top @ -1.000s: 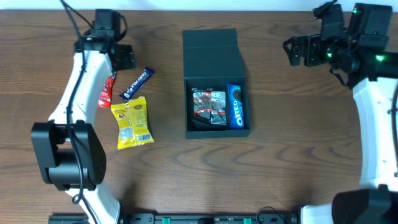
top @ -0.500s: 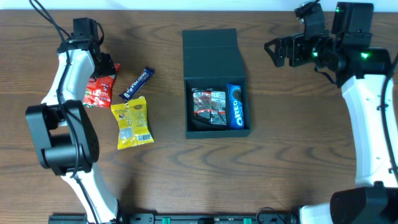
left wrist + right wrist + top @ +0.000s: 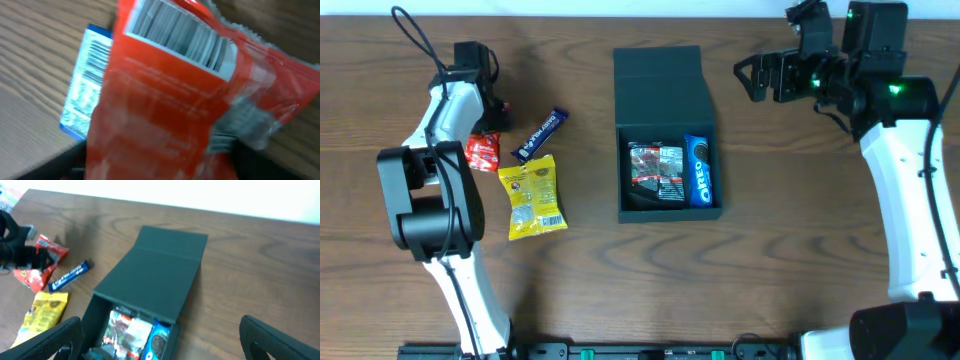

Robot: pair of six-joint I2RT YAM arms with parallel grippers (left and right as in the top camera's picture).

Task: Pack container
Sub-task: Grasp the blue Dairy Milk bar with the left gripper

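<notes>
1. The table (image 3: 800,250) is dark brown wood-grain, with long streaks running left to right.
2. The container (image 3: 670,214) sits at the middle of the table, nearer the far edge than the near one. It is a shallow, roughly square box of matte teal-black card with crisp straight walls.
3. Its lid (image 3: 660,88), a flat flap of the same card, lies folded open toward the far edge, with a crease across it.
4. Inside the container, crinkled glossy black-and-red packets (image 3: 655,172) fill the left part. A slim blue Oreo packet (image 3: 699,170) lies lengthwise against the right wall.
5. The left gripper (image 3: 488,128) is toward the far-left corner, its fingers still open but closing on a red packet (image 3: 165,100). The packet is shiny wrinkled foil with a white barcode panel and a crimped, silvery end seam.
6. A narrow blue bar (image 3: 541,134) in glossy wrapper lies slantwise on the table just right of the red packet.
7. Nearer the table's front, a flat yellow packet (image 3: 532,196) lies with its top end just below the blue bar.
8. The right gripper (image 3: 748,80) hangs toward the far-right corner, right of the lid. Its dark, rounded fingers (image 3: 50,337) are spread wide apart with nothing between them.
</notes>
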